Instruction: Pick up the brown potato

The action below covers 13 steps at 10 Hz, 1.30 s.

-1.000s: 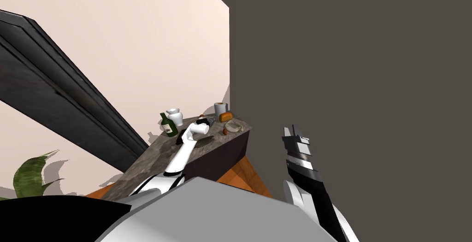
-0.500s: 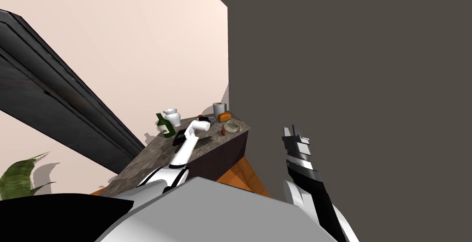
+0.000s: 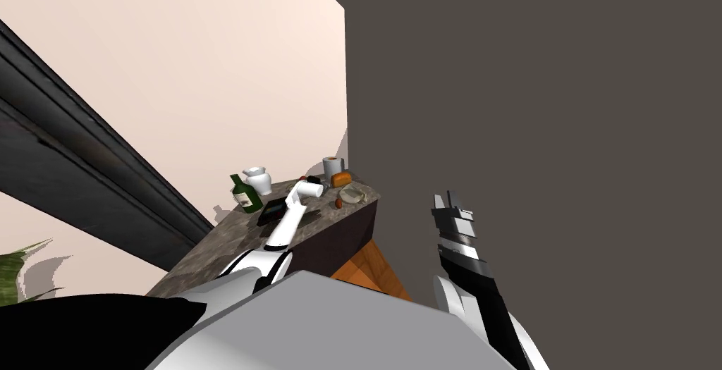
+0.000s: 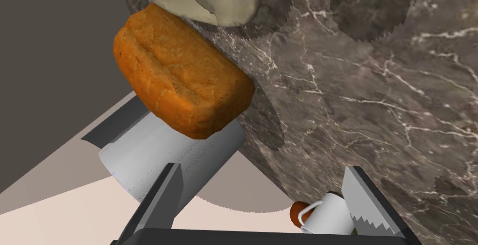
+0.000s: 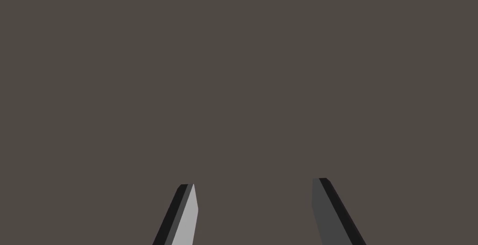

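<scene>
grey marble counter (image 4: 373, 93) with white veins, orange-brown loaf (image 4: 182, 74) ahead of the left claw (image 4: 262, 166), dark green bottle (image 3: 244, 194)

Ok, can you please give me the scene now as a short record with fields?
surface: marble counter
target: potato, on counter beside bowl
other items: bread, paper roll, mug, bottle, jug
left gripper: open, empty, over counter, bread ahead
right gripper: open, empty, facing dark wall
potato held: no
</scene>
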Motion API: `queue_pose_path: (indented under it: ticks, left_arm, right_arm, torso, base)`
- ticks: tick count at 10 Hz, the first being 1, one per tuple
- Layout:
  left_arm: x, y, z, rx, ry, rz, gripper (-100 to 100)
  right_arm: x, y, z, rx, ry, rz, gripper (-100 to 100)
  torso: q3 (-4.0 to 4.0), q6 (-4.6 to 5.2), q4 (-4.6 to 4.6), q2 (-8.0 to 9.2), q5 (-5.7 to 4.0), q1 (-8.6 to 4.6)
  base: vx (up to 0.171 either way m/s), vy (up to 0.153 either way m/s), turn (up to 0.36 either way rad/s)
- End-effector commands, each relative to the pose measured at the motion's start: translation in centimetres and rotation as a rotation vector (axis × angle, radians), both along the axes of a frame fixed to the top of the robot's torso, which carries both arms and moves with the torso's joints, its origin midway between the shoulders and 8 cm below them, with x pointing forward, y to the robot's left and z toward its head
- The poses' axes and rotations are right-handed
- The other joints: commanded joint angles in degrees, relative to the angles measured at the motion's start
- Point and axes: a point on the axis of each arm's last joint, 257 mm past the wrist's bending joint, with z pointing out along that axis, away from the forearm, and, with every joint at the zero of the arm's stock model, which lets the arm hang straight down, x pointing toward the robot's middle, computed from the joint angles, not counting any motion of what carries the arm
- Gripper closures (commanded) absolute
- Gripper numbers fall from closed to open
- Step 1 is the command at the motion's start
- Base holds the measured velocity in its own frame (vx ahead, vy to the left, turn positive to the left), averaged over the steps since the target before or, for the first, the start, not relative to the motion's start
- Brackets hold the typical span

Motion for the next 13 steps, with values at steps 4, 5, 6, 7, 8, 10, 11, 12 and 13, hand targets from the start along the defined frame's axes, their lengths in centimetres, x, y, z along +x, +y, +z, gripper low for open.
queue_pose_path:
  ticks: [4, 5, 6, 7, 8, 10, 11, 12, 13]
  left_arm:
    - [-1.1, -0.3, -2.2, 0.001, 0.127, -0.006, -100]
    - [-1.6, -0.5, -3.2, 0.001, 0.178, -0.010, -100]
    - [-2.0, -0.7, -4.2, 0.002, 0.220, -0.014, -100]
    - [-2.3, -0.7, -4.4, 0.000, 0.233, -0.013, -100]
    - [-3.0, -0.9, -5.6, -0.001, 0.285, -0.016, -100]
    - [-4.6, -1.3, -8.1, -0.006, 0.383, -0.020, -100]
    - [-5.5, -1.5, -9.3, -0.011, 0.428, -0.021, -100]
    - [-6.4, -1.8, -10.6, -0.017, 0.468, -0.022, -100]
    - [-5.9, -1.5, -9.9, -0.013, 0.439, -0.021, -100]
  right_arm:
    - [0.0, 0.0, 0.0, 0.000, 0.000, 0.000, 0]
    - [0.0, 0.0, 0.0, 0.000, 0.000, 0.000, 0]
    - [0.0, 0.0, 0.0, 0.000, 0.000, 0.000, 0]
    - [0.0, 0.0, 0.0, 0.000, 0.000, 0.000, 0]
    - [0.0, 0.0, 0.0, 0.000, 0.000, 0.000, 0]
    - [0.0, 0.0, 0.0, 0.000, 0.000, 0.000, 0]
    - [0.0, 0.0, 0.0, 0.000, 0.000, 0.000, 0]
    - [0.0, 0.0, 0.0, 0.000, 0.000, 0.000, 0]
    - [0.0, 0.0, 0.0, 0.000, 0.000, 0.000, 0]
  torso:
    - [-0.01, 0.02, 0.00, -0.03, 0.00, -0.02]
    - [-0.01, -0.01, -0.01, -0.01, 0.01, 0.02]
    - [-0.01, 0.01, -0.01, -0.02, 0.01, 0.02]
    - [-0.03, 0.01, -0.02, -0.05, 0.00, -0.03]
    - [-0.02, -0.01, -0.01, -0.04, 0.00, 0.00]
    - [-0.03, 0.01, -0.01, -0.05, 0.01, 0.00]
    - [-0.03, 0.00, -0.02, -0.05, 0.00, -0.01]
    - [-0.04, 0.00, -0.02, -0.06, 0.00, -0.02]
    - [-0.04, -0.01, -0.02, -0.06, 0.01, 0.00]
  base:
    - [0.024, -0.026, -0.045]
    - [0.028, -0.019, -0.059]
    - [0.041, -0.033, -0.104]
    - [0.032, -0.023, -0.045]
    - [0.028, -0.019, -0.070]
    - [0.037, -0.023, -0.108]
    - [0.041, -0.028, -0.070]
    - [0.041, -0.024, -0.068]
    - [0.017, -0.009, -0.010]
